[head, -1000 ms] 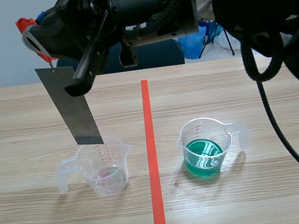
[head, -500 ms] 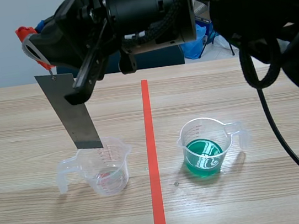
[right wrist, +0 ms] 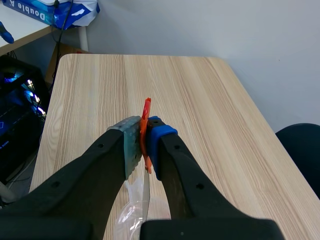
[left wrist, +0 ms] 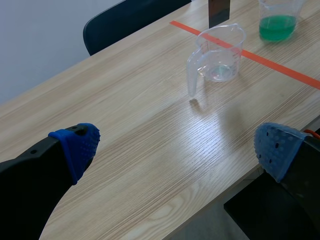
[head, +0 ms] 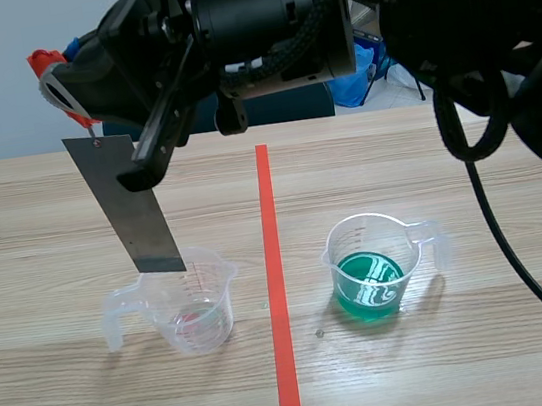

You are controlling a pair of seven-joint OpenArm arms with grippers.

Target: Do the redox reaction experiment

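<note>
Reading "Double A" on the blue box [right wrist: 47,7] beyond the table's far end; catching red scale marks on the clear beaker [head: 194,300], too small to read.

Over to the metal strip [head: 135,204]: hanging tilted beneath the right gripper [head: 62,81], strung from the orange-red tag [head: 51,72] at the middle of its top edge; lower edge right at the rim of the clear beaker, on the handle side; cannot tell whether dipping inside or just above.

From the wrist, right gripper [right wrist: 144,137] clamped tight on the orange-red tag [right wrist: 145,125], pads pressed to both faces, clear beaker [right wrist: 131,212] glimpsed below.

Spotting the green beaker [head: 370,272] across the red tape line [head: 277,293], well apart from the strip.

Well above the table [left wrist: 140,130], left gripper [left wrist: 175,150] spread wide, blue pads [left wrist: 76,145] far apart, gripping nothing; clear beaker [left wrist: 217,52] well ahead of it, green beaker [left wrist: 277,20] farther on.
</note>
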